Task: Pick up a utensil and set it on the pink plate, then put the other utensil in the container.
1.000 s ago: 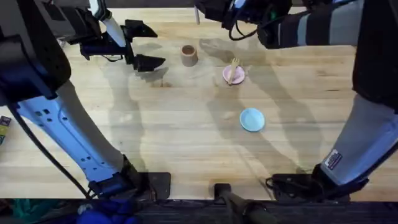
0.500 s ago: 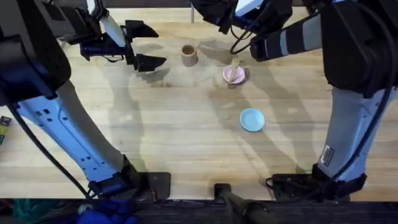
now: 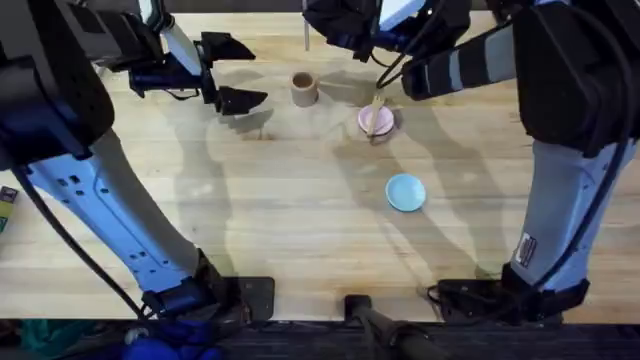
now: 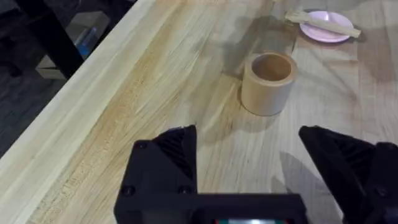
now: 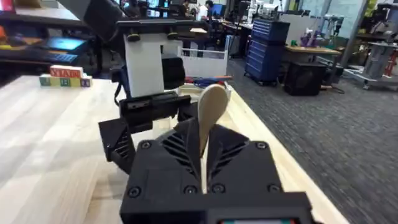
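Left hand point(image 3: 232, 72) spread, empty, hovering over tabletop point(image 3: 280, 220) just left of container point(image 3: 304, 89). Container empty inside. Right hand point(image 5: 202, 158) pinching spoon point(image 5: 210, 115) by handle, bowl end up, held high near container. Fork point(image 3: 376, 112) lies across pink plate point(image 3: 376, 121): first step done. Left to do: drop spoon in container.

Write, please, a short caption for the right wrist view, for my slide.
Right gripper, jaws shut on the wooden spoon, its oval head up, facing the left gripper.
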Action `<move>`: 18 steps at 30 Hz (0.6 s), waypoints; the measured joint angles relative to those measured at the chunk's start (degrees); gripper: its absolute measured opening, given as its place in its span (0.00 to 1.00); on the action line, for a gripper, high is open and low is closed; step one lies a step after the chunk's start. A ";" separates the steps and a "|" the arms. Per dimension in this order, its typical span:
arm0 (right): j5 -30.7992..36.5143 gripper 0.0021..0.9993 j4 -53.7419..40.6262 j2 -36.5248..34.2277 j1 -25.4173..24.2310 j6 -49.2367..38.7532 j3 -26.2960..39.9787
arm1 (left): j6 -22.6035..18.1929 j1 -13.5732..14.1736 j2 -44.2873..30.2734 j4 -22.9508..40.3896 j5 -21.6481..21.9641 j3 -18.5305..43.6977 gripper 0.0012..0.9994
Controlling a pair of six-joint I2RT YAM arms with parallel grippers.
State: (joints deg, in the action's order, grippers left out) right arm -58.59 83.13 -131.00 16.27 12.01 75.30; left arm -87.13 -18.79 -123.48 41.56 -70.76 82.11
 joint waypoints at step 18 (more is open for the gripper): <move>-0.03 0.03 -7.58 -1.49 6.71 -7.27 -1.28 | 0.00 0.00 0.00 0.00 0.00 0.00 0.99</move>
State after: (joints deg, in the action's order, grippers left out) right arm -58.62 75.55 -132.49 22.98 4.74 74.02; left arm -87.13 -18.79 -123.48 41.56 -70.76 82.11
